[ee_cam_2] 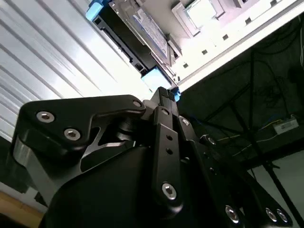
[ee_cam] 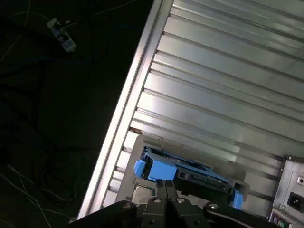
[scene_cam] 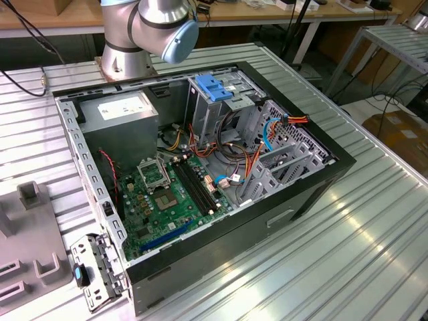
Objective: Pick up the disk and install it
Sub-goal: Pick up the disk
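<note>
Lab: robot arm [scene_cam: 150,27], opened computer case [scene_cam: 221,251]

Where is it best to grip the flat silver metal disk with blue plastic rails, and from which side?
Probably the middle of its exposed long edge, clamping across the two flat faces. The disk seems to stand on edge in a grey holder, so coming from above, where the gripper is, looks best.

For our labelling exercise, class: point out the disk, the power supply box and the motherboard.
disk [ee_cam: 190,174]: first wrist view, its side edge.
power supply box [scene_cam: 121,107]: exterior view, top label.
motherboard [scene_cam: 150,211]: exterior view, green board surface.
</note>
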{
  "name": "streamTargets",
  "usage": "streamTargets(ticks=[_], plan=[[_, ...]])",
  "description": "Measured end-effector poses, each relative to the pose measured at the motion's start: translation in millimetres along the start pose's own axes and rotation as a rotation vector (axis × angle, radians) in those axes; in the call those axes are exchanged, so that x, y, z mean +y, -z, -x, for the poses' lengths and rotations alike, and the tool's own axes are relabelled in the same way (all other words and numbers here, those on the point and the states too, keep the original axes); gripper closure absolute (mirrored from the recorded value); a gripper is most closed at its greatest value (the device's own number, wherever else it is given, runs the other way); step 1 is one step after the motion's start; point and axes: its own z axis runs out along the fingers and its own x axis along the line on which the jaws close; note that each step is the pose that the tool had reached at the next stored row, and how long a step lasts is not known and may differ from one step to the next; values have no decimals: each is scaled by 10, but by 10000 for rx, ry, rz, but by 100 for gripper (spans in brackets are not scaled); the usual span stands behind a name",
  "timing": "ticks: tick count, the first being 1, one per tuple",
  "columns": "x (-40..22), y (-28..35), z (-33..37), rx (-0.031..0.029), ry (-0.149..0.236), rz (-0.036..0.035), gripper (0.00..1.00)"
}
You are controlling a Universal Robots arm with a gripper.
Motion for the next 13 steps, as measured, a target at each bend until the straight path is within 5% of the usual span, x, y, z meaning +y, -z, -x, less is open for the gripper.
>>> streamTargets(ticks=[1,13], plan=[[0,0,0,18,403,3,89],[0,0,0,108,2496,18,89]])
